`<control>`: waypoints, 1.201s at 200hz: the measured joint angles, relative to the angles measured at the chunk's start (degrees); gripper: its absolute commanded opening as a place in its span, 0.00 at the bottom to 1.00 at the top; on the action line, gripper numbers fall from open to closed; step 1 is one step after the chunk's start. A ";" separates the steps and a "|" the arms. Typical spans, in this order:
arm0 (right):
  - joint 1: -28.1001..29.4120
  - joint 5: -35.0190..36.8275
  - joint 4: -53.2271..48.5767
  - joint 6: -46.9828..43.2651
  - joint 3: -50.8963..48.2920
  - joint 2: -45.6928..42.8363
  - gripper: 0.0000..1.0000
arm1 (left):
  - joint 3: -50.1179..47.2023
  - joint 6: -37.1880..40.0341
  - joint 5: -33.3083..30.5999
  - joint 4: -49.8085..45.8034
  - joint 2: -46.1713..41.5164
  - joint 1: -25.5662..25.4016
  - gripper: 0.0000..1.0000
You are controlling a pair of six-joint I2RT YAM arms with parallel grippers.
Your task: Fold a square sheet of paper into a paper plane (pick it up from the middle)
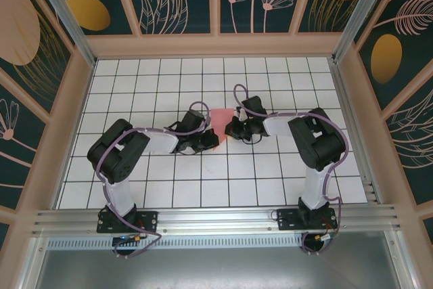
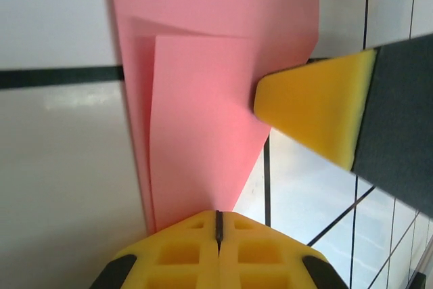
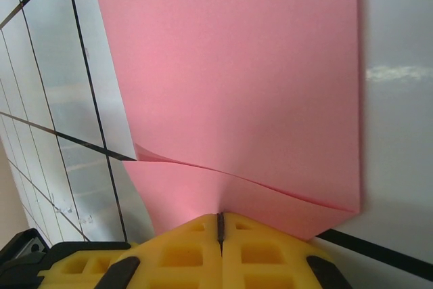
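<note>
At mid-frame in the top view, the square sheet of paper (image 1: pixel 219 117), partly folded, sits between the left gripper (image 2: pixel 218 217) and right gripper (image 3: pixel 220 219), each pinching it, jaws pressed together.

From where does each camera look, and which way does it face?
Top external: above, behind the bases, looking down on the gridded table; left arm and right arm show whole, meeting at the pink paper.
Left wrist: on the left arm, looking along its left jaws, shut on the paper; the other arm's yellow finger at right.
Right wrist: on the right arm, looking along its right jaws, shut on the paper.
Shared: both wrists see the folded paper.
</note>
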 measured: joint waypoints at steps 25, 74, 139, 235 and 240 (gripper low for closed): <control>-0.04 -0.13 -0.09 0.22 0.07 0.04 0.00 | -2.12 0.13 0.24 0.37 -1.51 0.00 0.00; -0.04 -0.13 -0.09 0.42 0.07 0.09 0.00 | -3.74 1.14 0.44 0.79 -2.56 -0.02 0.00; -0.09 -0.17 -0.09 1.01 0.07 0.15 0.00 | -3.74 3.04 -0.07 -0.02 -2.89 -0.33 0.00; -0.09 -0.17 -0.26 1.25 0.17 0.15 0.00 | -3.13 6.05 -1.18 -5.18 -4.57 -0.68 0.00; -0.09 -0.17 -0.31 1.25 0.22 0.15 0.00 | -2.93 6.12 -1.29 -5.68 -4.66 -0.70 0.00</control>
